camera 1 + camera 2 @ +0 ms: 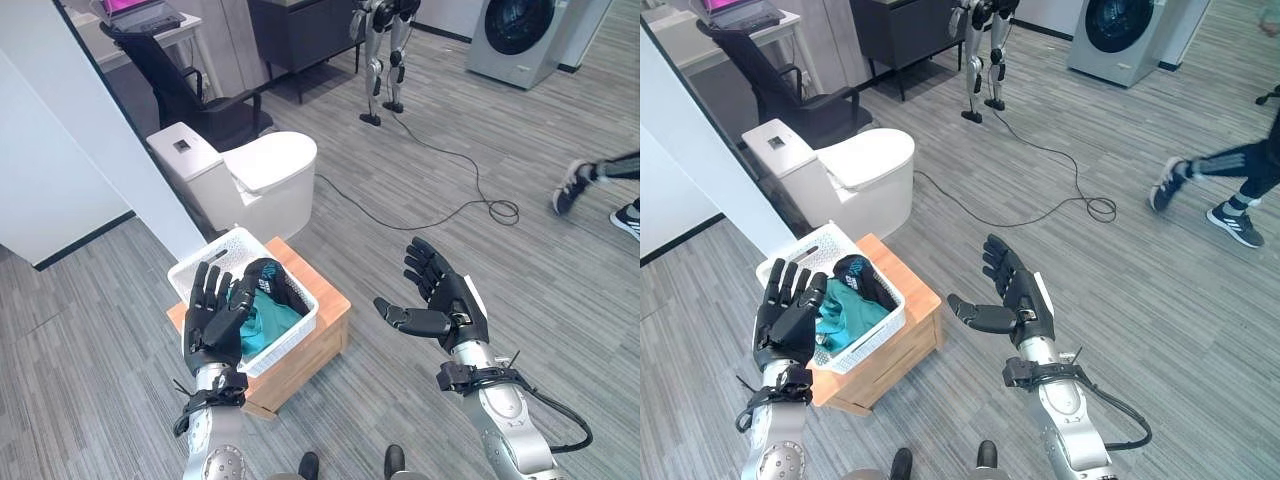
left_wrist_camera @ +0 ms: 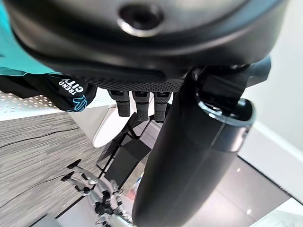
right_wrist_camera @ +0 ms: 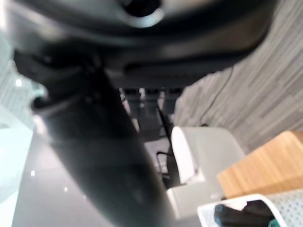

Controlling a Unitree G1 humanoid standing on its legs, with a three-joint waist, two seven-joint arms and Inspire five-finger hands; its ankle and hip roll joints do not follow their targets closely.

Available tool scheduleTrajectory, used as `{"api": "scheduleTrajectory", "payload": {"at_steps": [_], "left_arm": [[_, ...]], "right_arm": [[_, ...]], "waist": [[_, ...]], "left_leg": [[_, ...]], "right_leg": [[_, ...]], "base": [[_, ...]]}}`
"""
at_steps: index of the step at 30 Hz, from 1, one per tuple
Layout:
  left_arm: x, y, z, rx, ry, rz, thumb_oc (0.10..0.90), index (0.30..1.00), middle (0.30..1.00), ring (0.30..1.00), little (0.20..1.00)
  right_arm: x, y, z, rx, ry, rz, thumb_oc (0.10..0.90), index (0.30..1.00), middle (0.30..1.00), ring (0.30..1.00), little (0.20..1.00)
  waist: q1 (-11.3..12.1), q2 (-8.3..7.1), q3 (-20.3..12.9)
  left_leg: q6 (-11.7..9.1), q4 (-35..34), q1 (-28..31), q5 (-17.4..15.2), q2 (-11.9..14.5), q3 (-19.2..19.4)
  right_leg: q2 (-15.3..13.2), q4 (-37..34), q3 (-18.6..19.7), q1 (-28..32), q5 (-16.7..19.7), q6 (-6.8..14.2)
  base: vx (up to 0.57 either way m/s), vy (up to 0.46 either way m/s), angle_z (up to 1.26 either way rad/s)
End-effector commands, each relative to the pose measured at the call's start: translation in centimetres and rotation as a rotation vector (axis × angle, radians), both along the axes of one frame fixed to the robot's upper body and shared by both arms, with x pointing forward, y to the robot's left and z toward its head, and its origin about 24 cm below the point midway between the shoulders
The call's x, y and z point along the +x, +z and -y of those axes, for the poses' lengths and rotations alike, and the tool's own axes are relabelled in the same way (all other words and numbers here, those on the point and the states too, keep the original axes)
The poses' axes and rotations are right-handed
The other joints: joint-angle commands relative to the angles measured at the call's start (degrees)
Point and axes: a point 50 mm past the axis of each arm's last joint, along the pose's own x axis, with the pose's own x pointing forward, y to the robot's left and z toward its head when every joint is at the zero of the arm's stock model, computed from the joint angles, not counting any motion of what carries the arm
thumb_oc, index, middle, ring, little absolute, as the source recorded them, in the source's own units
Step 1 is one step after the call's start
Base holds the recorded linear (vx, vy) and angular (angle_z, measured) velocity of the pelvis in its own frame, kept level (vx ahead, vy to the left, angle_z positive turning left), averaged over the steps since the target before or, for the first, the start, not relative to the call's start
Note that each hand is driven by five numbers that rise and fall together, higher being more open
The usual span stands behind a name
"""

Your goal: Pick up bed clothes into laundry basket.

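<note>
the bed clothes, one teal piece and one black piece, lay heaped in the single white laundry basket, which sat on a low wooden stand and covered most of its top, leaving the right edge bare. the left hand hovered over the basket's near rim with fingers straight and apart, holding nothing. the right hand hung over the floor, well apart from the stand, palm inward, fingers spread, empty. the cloth looked soft, light and limp (likely to sag and trail), so a bunched fold near the middle seemed the best hold.
</note>
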Motion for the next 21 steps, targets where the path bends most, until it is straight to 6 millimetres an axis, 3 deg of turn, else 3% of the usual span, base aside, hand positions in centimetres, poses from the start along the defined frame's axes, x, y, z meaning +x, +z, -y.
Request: {"api": "scheduleTrajectory", "payload": {"at_steps": [1, 4, 6, 10, 11, 12, 15, 16, 17, 18, 19, 20, 21], "left_arm": [[0.5, 4.2, -1.9, 0.067, 0.043, 0.257, 0.8, 0.9, 0.9, 0.9, 0.9], [0.4, 4.2, -2.2, 0.073, 0.062, 0.255, 0.8, 0.9, 0.9, 0.9, 0.9], [0.6, 4.2, -2.1, 0.067, 0.059, 0.258, 0.8, 0.9, 0.9, 0.9, 0.9], [0.5, 4.4, -1.7, 0.111, -0.002, 0.267, 0.8, 0.9, 0.9, 0.9, 0.9], [0.6, 4.5, -1.5, 0.115, -0.017, 0.274, 0.8, 0.9, 0.9, 0.9, 0.9], [1.0, 4.5, -1.1, 0.1, -0.036, 0.278, 0.8, 0.9, 0.9, 0.9, 0.9], [1.7, 5.0, -1.1, 0.095, -0.031, 0.298, 0.8, 0.9, 0.9, 0.9, 0.9], [2.5, 5.8, -0.8, 0.123, -0.041, 0.325, 0.8, 0.9, 0.9, 0.9, 0.9], [2.5, 5.8, -0.8, 0.122, -0.041, 0.324, 0.8, 0.9, 0.9, 0.9, 0.9], [2.9, 6.2, -0.4, 0.146, -0.054, 0.337, 0.8, 0.9, 0.9, 0.9, 0.9], [3.3, 6.8, -0.1, 0.168, -0.069, 0.364, 0.8, 0.9, 0.9, 0.9, 0.9], [3.5, 6.9, 0.2, 0.182, -0.091, 0.375, 0.8, 0.9, 0.9, 0.9, 0.9], [3.6, 6.9, 0.3, 0.193, -0.099, 0.373, 0.8, 0.9, 0.9, 0.9, 0.9]], "right_arm": [[1.0, 6.7, -2.5, 0.096, 0.135, 0.371, 0.8, 0.9, 0.9, 0.9, 0.9], [1.5, 7.7, -4.1, 0.117, 0.214, 0.408, 0.8, 0.9, 0.9, 0.9, 0.9], [1.7, 8.1, -4.6, 0.111, 0.227, 0.423, 0.8, 0.9, 0.9, 0.9, 0.9], [1.6, 9.1, -5.0, 0.1, 0.228, 0.474, 0.8, 0.9, 0.9, 0.9, 0.9], [1.4, 9.2, -4.7, 0.115, 0.215, 0.479, 0.8, 0.9, 0.9, 0.9, 0.9], [1.0, 8.2, -3.9, 0.149, 0.161, 0.439, 0.8, 0.9, 0.9, 0.9, 0.9], [0.4, 6.8, -2.8, 0.151, 0.098, 0.385, 0.8, 0.9, 0.9, 0.9, 0.9], [-0.3, 5.6, -1.3, 0.112, 0.032, 0.336, 0.8, 0.9, 0.9, 0.9, 0.9], [-0.3, 5.6, -1.3, 0.111, 0.032, 0.336, 0.8, 0.9, 0.9, 0.9, 0.9], [-0.8, 4.9, -0.4, 0.09, -0.003, 0.305, 0.8, 0.9, 0.9, 0.9, 0.9], [-1.1, 4.6, 0.3, 0.075, -0.025, 0.29, 0.8, 0.9, 0.9, 0.9, 0.9], [-1.2, 4.8, 0.8, 0.058, -0.035, 0.296, 0.8, 0.9, 0.9, 0.9, 0.9], [-1.1, 4.8, 0.9, 0.054, -0.03, 0.295, 0.8, 0.9, 0.9, 0.9, 0.9]], "waist": [[0.6, -2.3, -2.4], [1.6, -2.64, 0.8], [1.9, -3.49, 2.7], [0.4, -5.85, 3.1], [-0.6, -6.33, 2.6], [-3.0, -6.37, 1.6], [-6.0, -6.04, 0.3], [-8.5, -4.88, -1.2], [-8.6, -4.74, -1.1], [-9.7, -4.38, -1.9], [-10.4, -4.1, -2.5], [-10.9, -3.42, -2.6], [-10.9, -3.46, -2.5]], "left_leg": [[-5.9, 2.9, -8.3, 2.4, 5.6, 1.8], [-8.1, 7.5, -12.2, 4.0, 6.5, 3.1], [-8.1, 12.7, -15.0, 5.5, 7.8, 9.2], [-4.7, 28.3, -13.8, -3.6, 8.5, 17.8], [-4.4, 32.6, -12.8, -4.8, 8.4, 19.5], [-4.9, 39.2, -8.4, -5.2, 9.6, 22.6], [-6.0, 40.1, -3.3, -4.2, 11.0, 25.0], [-7.3, 37.0, 1.8, -4.5, 12.7, 27.0], [-7.3, 37.0, 1.9, -4.5, 12.8, 26.8], [-7.9, 34.2, 4.2, -5.5, 13.1, 27.9], [-7.8, 30.1, 6.5, -8.9, 12.8, 29.8], [-7.0, 27.7, 7.2, -14.1, 13.0, 30.0], [-6.0, 25.5, 7.3, -17.3, 11.9, 29.8]], "right_leg": [[0.6, 5.3, 2.6, 0.5, -12.8, -1.2], [1.5, 2.9, 1.3, 0.2, -11.6, -1.5], [0.8, 2.3, -0.4, 0.2, -10.9, -1.8], [-0.2, 1.6, -2.2, -2.0, -8.7, -2.4], [-0.2, 1.5, -3.5, -2.4, -8.4, -2.8], [0.2, 1.8, -7.3, -3.0, -8.6, -4.0], [0.4, 1.8, -12.6, -3.3, -8.7, -4.8], [0.9, 2.3, -17.4, -4.4, -8.8, -5.4], [1.0, 2.3, -17.5, -4.2, -8.9, -5.4], [0.5, 2.7, -20.4, -4.9, -8.6, -5.3], [-0.6, 3.5, -23.0, -6.2, -7.8, -4.8], [-0.7, 4.1, -22.7, -7.2, -7.7, -3.9], [-2.0, 4.3, -23.1, -8.5, -6.1, -3.2]], "base": [[-0.13, -0.15, 0.14], [-0.19, -0.183, 0.14], [-0.19, -0.156, 0.23], [-0.27, -0.201, 0.25], [-0.36, -0.305, 0.75], [-0.34, -0.277, 0.89], [-0.2, -0.112, 1.09], [-0.2, -0.058, 1.23], [-0.19, -0.006, 1.61], [-0.18, 0.051, 1.54], [-0.21, 0.101, 2.04], [-0.22, 0.167, 2.02], [-0.19, 0.241, 1.86]]}}
